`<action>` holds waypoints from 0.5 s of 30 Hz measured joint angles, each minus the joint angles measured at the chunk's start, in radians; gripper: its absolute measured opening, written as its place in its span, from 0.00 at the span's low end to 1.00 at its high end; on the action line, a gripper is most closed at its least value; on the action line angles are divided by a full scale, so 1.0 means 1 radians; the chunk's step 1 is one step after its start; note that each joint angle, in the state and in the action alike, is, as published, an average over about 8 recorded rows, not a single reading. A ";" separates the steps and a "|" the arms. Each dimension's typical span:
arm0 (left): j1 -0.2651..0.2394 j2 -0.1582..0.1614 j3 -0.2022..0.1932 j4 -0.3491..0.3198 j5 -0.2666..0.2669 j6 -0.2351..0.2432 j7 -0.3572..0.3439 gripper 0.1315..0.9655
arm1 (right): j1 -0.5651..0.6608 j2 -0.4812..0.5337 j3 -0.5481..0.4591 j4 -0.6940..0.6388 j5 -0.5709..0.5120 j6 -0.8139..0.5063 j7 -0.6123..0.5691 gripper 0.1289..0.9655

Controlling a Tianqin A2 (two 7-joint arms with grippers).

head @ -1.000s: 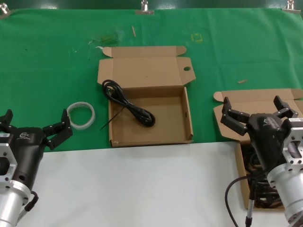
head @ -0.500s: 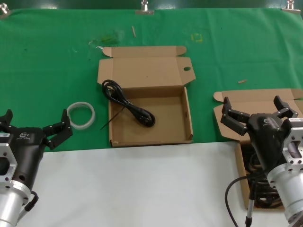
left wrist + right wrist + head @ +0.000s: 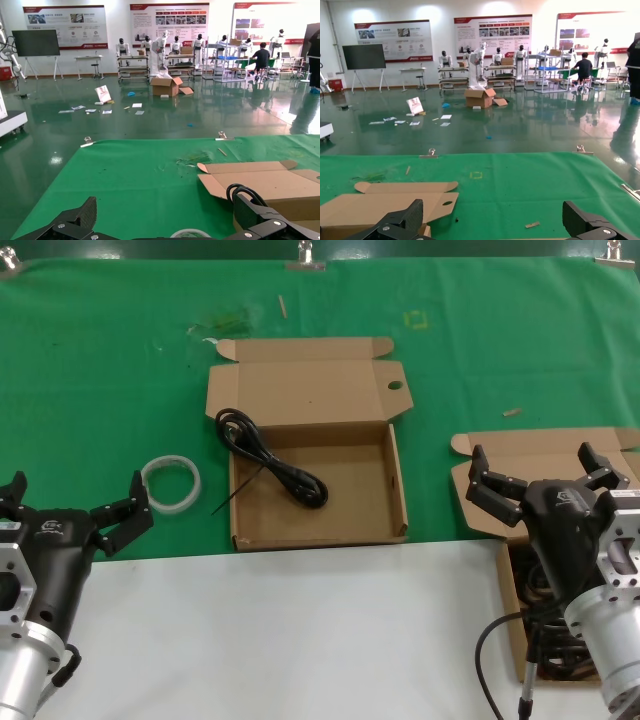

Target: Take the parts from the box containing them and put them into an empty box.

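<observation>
The brown box with a round hole in its lid flap [image 3: 400, 480] lies open at the table's middle, with one coiled black cable [image 3: 270, 465] in its left half. At the right edge sits the other brown box [image 3: 545, 445], its lid back. My right arm hides most of its inside, but dark cables [image 3: 558, 660] show beside the arm. My right gripper [image 3: 535, 465] hovers open over that box with nothing in it. My left gripper [image 3: 75, 495] waits open at the near left, also with nothing in it. In the left wrist view the cable's loop [image 3: 245, 190] shows past the fingers.
A whitish tape ring [image 3: 170, 483] lies on the green cloth left of the middle box. A small tan scrap [image 3: 512, 412] lies just beyond the right box's lid. White table surface runs along the near edge below the cloth.
</observation>
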 joint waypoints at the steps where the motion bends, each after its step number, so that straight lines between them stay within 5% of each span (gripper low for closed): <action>1: 0.000 0.000 0.000 0.000 0.000 0.000 0.000 1.00 | 0.000 0.000 0.000 0.000 0.000 0.000 0.000 1.00; 15: 0.000 0.000 0.000 0.000 0.000 0.000 0.000 1.00 | 0.000 0.000 0.000 0.000 0.000 0.000 0.000 1.00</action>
